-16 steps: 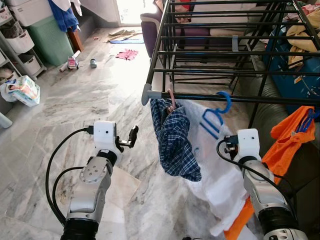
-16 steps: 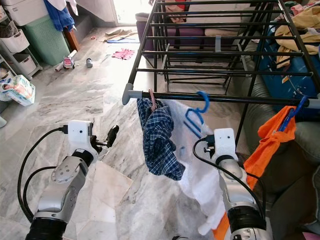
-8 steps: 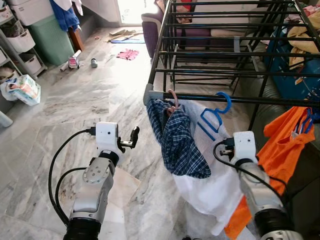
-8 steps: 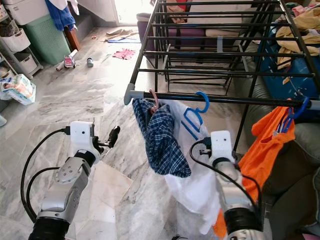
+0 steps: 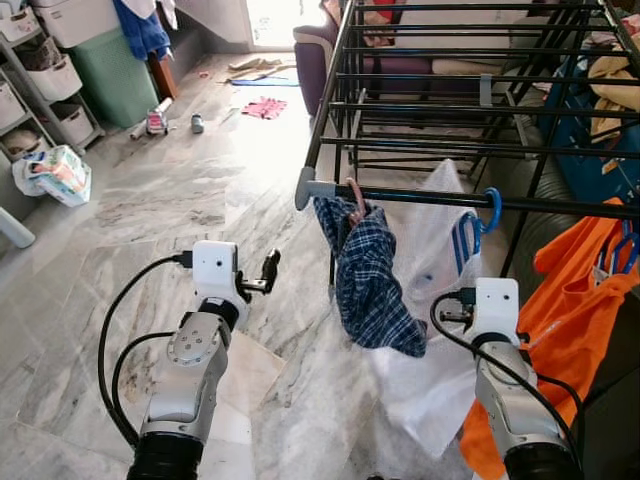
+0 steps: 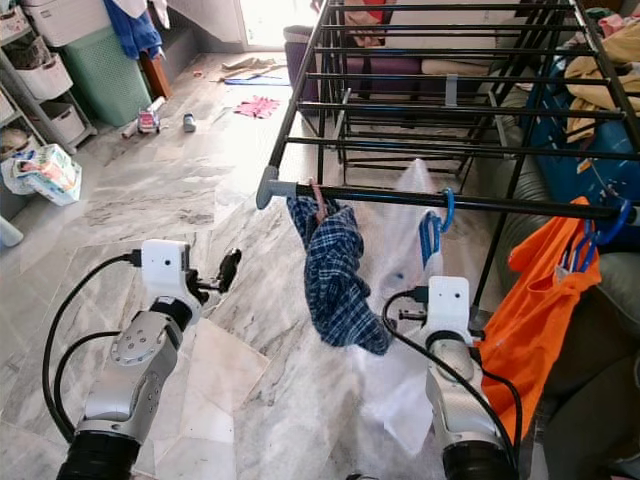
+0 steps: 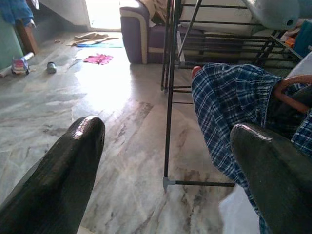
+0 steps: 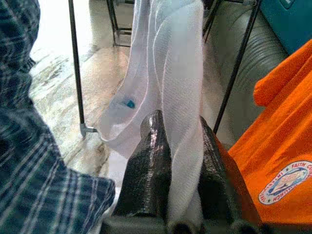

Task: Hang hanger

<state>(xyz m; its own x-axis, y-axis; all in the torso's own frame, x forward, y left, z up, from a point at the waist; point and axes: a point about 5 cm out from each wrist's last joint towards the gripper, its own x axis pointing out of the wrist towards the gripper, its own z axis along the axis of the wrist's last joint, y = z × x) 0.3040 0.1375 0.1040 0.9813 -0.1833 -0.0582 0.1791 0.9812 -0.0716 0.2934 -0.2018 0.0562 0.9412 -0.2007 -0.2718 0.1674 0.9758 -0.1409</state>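
Blue plastic hanger (image 5: 472, 228) hooked over the front rail of a black drying rack (image 5: 470, 95), turned nearly edge-on, hook curling over the bar and body hanging below. White garment (image 5: 432, 330), thin and slightly sheer with one small blue mark, draped from that hanger down toward the floor. Pinched between the two black fingers (image 8: 152, 165) of the right gripper (image 8: 179, 168), jaws clamped on a fold of the white cloth, just below and in front of the hanger.

Three hangers on the front rail, counted from the robot's left: a pinkish-brown one (image 5: 354, 202) carrying a blue plaid shirt (image 5: 373, 280) bunched beside the rail's grey end cap, the blue one with the white garment, and a second blue one (image 5: 622, 250) holding an orange shirt (image 5: 560, 320) with a round printed badge, at the far right. Three garments hung, one per hanger.

Left gripper (image 7: 168, 170) raised over the marble floor (image 5: 150, 200), jaws wide apart, nothing between them, plaid shirt near its right finger. Loose cloths, possibly two or three, and small bottles far off on the floor, too small to count surely
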